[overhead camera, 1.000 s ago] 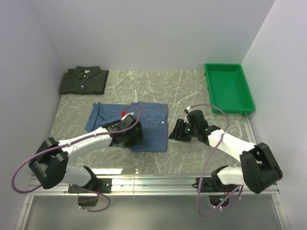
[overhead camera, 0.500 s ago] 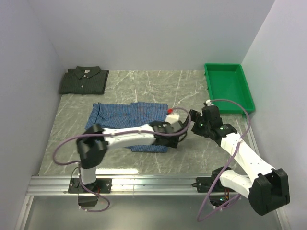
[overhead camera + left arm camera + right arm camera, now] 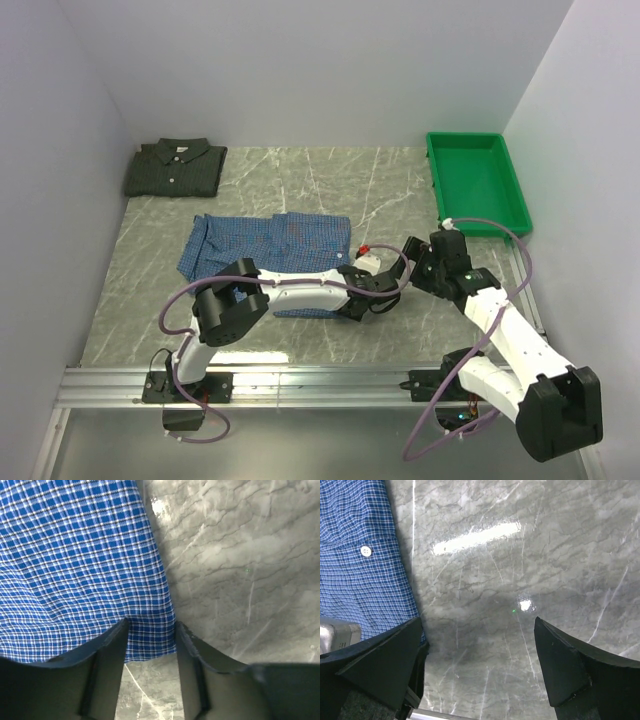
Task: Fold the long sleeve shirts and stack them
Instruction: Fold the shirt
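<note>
The blue check shirt [image 3: 270,245] lies spread flat mid-table, also in the left wrist view [image 3: 75,570] and the right wrist view [image 3: 355,580]. The dark green-grey shirt [image 3: 175,168] sits folded at the far left corner. My left arm reaches right across the blue shirt. My left gripper [image 3: 352,303] [image 3: 151,625] is open, its fingertips straddling the shirt's near right corner hem, which lies flat. My right gripper [image 3: 408,262] [image 3: 477,622] is wide open over bare table just right of the shirt's right edge, holding nothing.
A green plastic tray [image 3: 520,212] stands at the far right. The table [image 3: 330,180] is grey marble with a metal rail along the near edge. A white button [image 3: 366,551] shows on the blue shirt's edge.
My left arm swung right from the blue shirt's middle to its near right corner. My right gripper opened wide and shifted a little to the right.
</note>
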